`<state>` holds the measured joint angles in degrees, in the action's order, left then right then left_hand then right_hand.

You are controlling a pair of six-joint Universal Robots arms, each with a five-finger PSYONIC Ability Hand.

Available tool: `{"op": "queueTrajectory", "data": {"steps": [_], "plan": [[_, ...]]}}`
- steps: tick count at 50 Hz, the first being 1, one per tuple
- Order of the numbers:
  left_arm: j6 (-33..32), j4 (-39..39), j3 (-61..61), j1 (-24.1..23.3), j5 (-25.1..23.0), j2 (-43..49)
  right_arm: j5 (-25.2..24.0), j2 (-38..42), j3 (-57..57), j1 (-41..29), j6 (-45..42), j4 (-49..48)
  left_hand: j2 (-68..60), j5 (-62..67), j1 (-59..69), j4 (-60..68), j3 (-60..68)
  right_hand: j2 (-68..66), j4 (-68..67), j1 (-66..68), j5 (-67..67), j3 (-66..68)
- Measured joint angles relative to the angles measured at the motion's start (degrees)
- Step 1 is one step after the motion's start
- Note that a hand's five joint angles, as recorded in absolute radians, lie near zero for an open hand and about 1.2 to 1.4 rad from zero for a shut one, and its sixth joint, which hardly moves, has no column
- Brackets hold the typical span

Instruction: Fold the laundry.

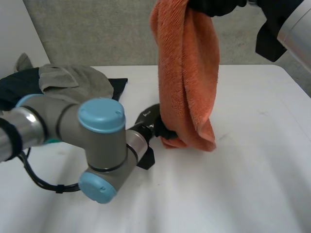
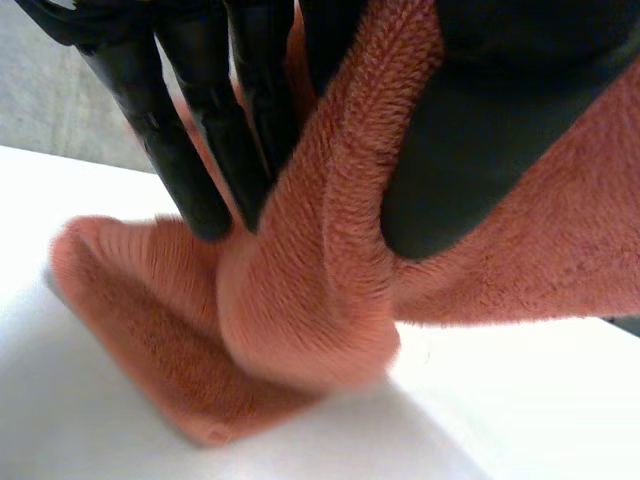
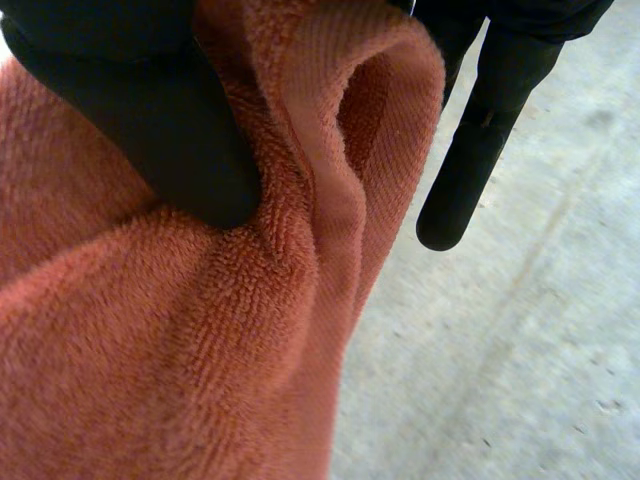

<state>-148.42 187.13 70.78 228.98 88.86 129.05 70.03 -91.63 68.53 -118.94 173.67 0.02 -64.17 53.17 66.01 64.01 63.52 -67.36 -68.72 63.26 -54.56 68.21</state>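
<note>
Orange towel hangs at 12 o'clock over the white table, top pinched in the right hand, low end at 6 o'clock pinched in the left hand, and it may slip and flop if either thin pinch lets go.

A white table meets a grey, carpet-like surface beyond its far edge.

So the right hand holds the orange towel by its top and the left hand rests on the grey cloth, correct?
Not quite: the left hand grips the lower end of the orange towel, not the grey cloth, as the left wrist view shows. The right hand holds its top.
</note>
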Motion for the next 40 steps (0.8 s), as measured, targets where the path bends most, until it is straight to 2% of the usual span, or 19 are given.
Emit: {"op": "queueTrajectory", "data": {"steps": [3,8,10,15,19,23,26,30,31,33,34,36,37,38,39,40], "plan": [[-0.18,-0.38,2.25,2.03,0.85,-5.06,0.49,1.65,-0.29,3.23,-0.04,-0.23,-4.13,1.88,0.09,4.41,4.1,0.0,0.0,0.0,-0.42,0.0],[-3.71,-0.71,6.26,7.43,1.0,-16.57,1.02,5.93,-0.59,9.63,-2.66,0.97,-4.22,1.88,0.09,4.66,4.19,0.0,0.0,0.0,-0.48,0.0],[-6.75,-0.67,7.68,9.94,-0.19,-22.1,1.18,9.02,-0.61,12.26,-5.24,2.63,-4.22,1.88,0.09,4.66,4.19,0.0,0.0,0.0,-0.48,0.0],[-14.48,-1.48,8.69,12.89,-4.7,-28.25,1.5,17.03,-0.56,15.0,-12.01,7.03,-4.22,1.88,0.09,4.67,4.23,0.0,0.0,0.0,-0.48,0.0],[-20.22,-3.29,8.15,13.0,-6.75,-26.45,2.1,23.42,-0.62,14.92,-16.13,9.29,-4.3,1.88,0.09,4.69,4.51,0.0,0.0,0.0,-0.48,0.0],[-26.71,-5.72,5.43,11.85,-6.47,-18.46,4.33,31.0,-1.28,13.97,-18.39,9.5,-4.38,1.88,0.09,4.71,4.59,0.0,0.0,0.0,-0.48,0.0],[-31.18,-8.29,0.75,10.64,-4.65,-9.17,7.41,36.79,-2.7,13.07,-18.76,6.9,-4.38,1.88,0.08,4.71,4.58,0.0,0.0,0.0,-0.47,0.0],[-33.67,-11.11,-5.42,9.58,-3.09,-0.62,10.91,41.71,-4.94,12.29,-18.7,2.63,-3.18,1.72,-0.3,3.71,3.79,0.0,0.0,0.0,-0.48,0.0],[-34.09,-12.05,-7.74,9.19,-2.83,1.84,12.18,43.24,-5.92,12.05,-18.64,0.98,5.25,-5.32,-7.82,-5.13,-4.76,1.79,2.03,-0.81,0.8,-1.98],[-34.38,-13.38,-11.35,8.48,-2.8,4.97,14.33,45.51,-7.63,11.71,-18.44,-1.76,20.86,-19.47,-25.21,-19.94,-19.96,21.96,21.96,-18.23,19.57,-21.83],[-34.4,-13.7,-12.26,8.28,-2.85,5.6,14.64,45.83,-7.9,11.66,-18.4,-2.18,25.34,-24.12,-29.6,-24.85,-24.01,25.65,24.38,-21.85,22.02,-24.23],[-34.35,-14.38,-14.14,7.77,-3.06,6.4,16.27,47.14,-9.24,11.45,-18.19,-4.27,31.55,-30.42,-34.53,-31.1,-30.2,45.33,45.05,-41.33,42.64,-44.79],[-34.32,-14.54,-14.54,7.61,-3.11,6.29,16.8,47.46,-9.69,11.4,-18.1,-4.98,31.55,-30.42,-34.53,-31.1,-30.2,50.85,51.17,-46.96,47.37,-50.76],[-34.26,-14.72,-14.79,7.45,-3.14,5.74,17.5,47.69,-10.23,11.34,-17.99,-5.86,42.75,-41.31,-46.01,-42.28,-41.14,53.82,54.44,-49.73,50.43,-54.12],[-34.23,-14.81,-14.63,7.4,-3.09,5.01,17.88,47.62,-10.49,11.34,-17.93,-6.33,42.75,-41.31,-46.01,-42.28,-41.14,54.96,55.77,-50.49,51.72,-55.5],[-34.19,-14.81,-14.04,7.41,-2.95,3.6,18.18,47.38,-10.69,11.37,-17.86,-6.77,50.69,-49.38,-54.31,-50.99,-49.94,55.33,56.46,-50.52,51.78,-56.11]]}}
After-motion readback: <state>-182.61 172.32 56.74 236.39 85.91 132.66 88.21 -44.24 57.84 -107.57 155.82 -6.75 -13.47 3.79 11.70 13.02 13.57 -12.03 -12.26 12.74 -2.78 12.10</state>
